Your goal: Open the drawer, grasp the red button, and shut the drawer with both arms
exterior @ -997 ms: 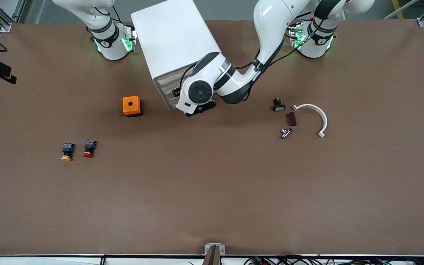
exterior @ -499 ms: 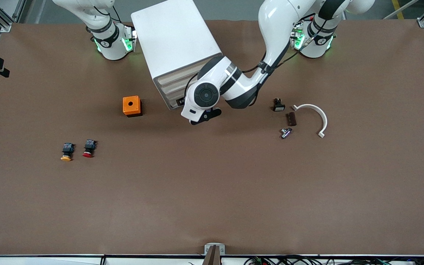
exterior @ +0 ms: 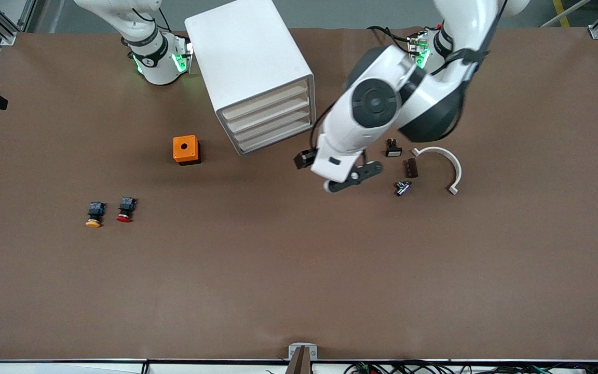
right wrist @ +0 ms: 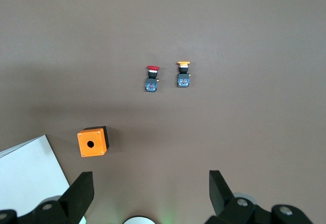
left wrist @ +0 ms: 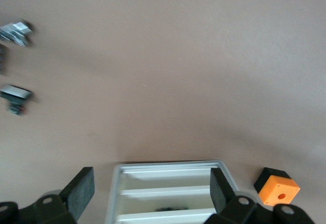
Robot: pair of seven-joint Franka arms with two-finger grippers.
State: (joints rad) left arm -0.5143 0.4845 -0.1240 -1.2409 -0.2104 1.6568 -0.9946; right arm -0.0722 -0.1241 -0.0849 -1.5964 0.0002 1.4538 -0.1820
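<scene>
Front view: the cabinet (exterior: 249, 67) is standing at the table's (exterior: 299, 291) robot edge, all four drawers (exterior: 270, 115) shut; the button (exterior: 124, 209) is lying toward the right arm's end; the left gripper (exterior: 353, 175) is hanging over mid-table.

Left wrist view: its fingers (left wrist: 80, 190) are spread wide, empty.

Right wrist view: the right gripper (right wrist: 151, 193) is waiting, released, above the button (right wrist: 151, 78) and orange cube (right wrist: 92, 141).
</scene>
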